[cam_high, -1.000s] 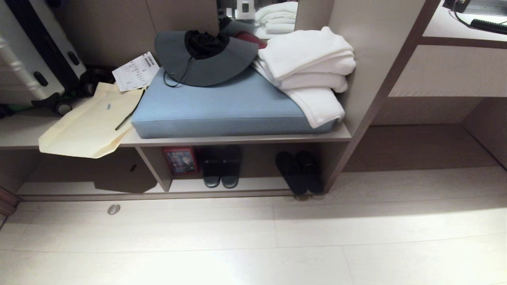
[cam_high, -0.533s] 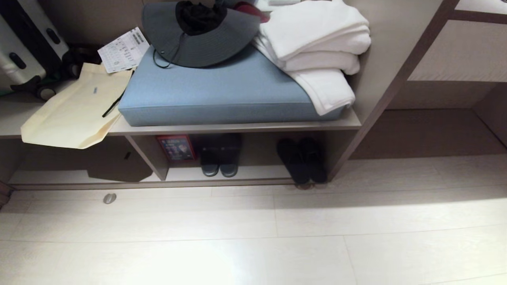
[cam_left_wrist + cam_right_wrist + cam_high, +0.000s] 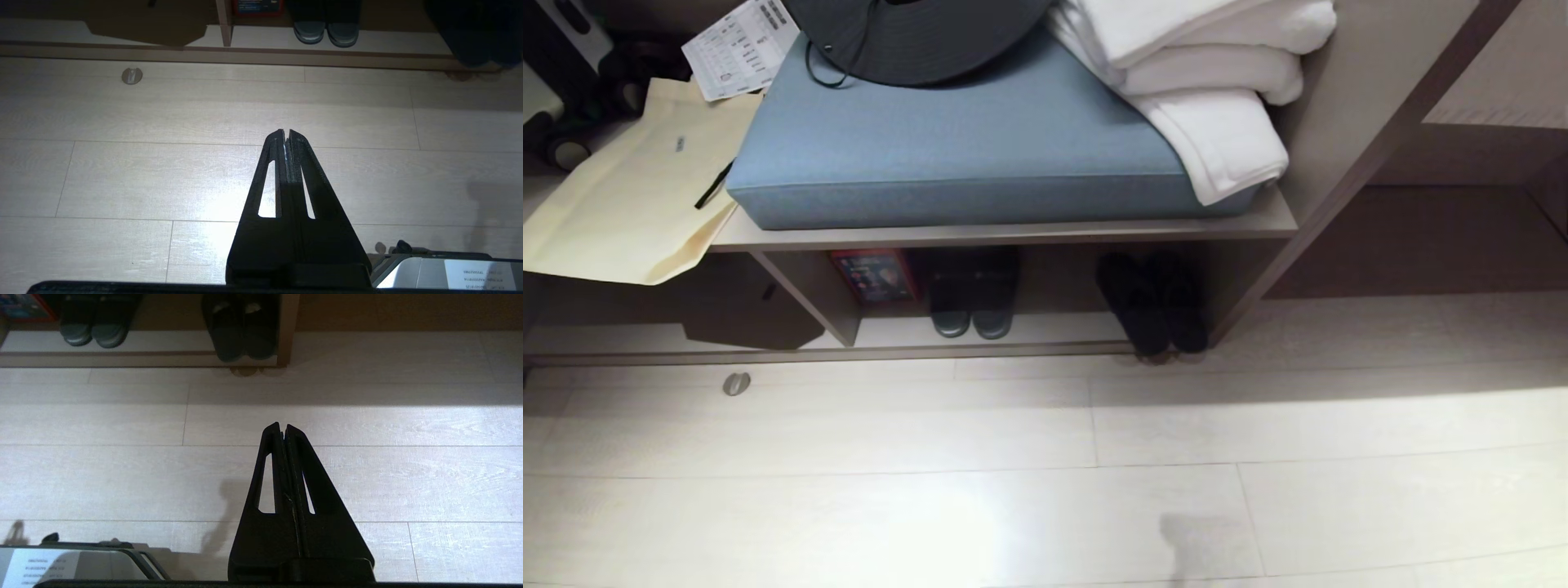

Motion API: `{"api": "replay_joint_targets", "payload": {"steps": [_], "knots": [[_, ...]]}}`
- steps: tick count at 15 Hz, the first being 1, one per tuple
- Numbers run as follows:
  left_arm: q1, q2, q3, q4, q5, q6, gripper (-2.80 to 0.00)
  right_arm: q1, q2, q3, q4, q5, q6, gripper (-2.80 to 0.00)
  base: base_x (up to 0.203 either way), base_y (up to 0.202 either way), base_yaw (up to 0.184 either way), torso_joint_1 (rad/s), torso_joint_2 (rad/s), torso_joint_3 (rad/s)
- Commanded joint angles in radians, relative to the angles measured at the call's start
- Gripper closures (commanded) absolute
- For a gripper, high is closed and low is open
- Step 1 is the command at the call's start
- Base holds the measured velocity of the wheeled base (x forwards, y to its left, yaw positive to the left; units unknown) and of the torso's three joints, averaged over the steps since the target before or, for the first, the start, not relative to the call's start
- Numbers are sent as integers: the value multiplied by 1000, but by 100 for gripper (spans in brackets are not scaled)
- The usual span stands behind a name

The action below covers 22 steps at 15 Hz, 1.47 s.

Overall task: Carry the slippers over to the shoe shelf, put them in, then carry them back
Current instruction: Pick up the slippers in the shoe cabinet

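Progress: the slippers (image 3: 1164,306) lie side by side in the shelf (image 3: 980,349), at its right end against the side panel, toes overhanging the front edge. Judged from this, putting in is done and bringing back is left; nothing is held.
Left gripper (image 3: 286,132): fingers pressed together, empty, hanging above bare floor (image 3: 1013,457), well short of the shelf.
Right gripper (image 3: 282,425): fingers likewise closed, empty, pointing toward the slippers.
Slippers' make: dark, matte, soft-looking, wide bands, rounded toes.
Sandals (image 3: 972,298): shinier pair, left of the slippers, near the divider (image 3: 809,294).
Shelf: beige veneer, thin floor board, open front.
Above: blue fabric cushion (image 3: 964,155), folded white towels (image 3: 1209,90).
Floor: pale wood-grain planks, glossy.
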Motion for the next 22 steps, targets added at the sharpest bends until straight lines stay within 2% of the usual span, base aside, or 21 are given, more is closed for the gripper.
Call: {"api": "replay_joint_targets", "payload": {"steps": [1, 17, 22], "knots": [[0, 0, 1, 0, 0, -1, 0, 0, 0, 0, -1, 0, 0, 0, 0, 0, 0, 4, 4, -206], [0, 0, 5, -18, -1, -3, 0, 0, 0, 0, 1, 5, -13, 0, 0, 0, 0, 0, 4, -198], [0, 0, 5, -18, 0, -1, 0, 0, 0, 0, 2, 2, -39, 0, 0, 0, 0, 0, 3, -196]]}}
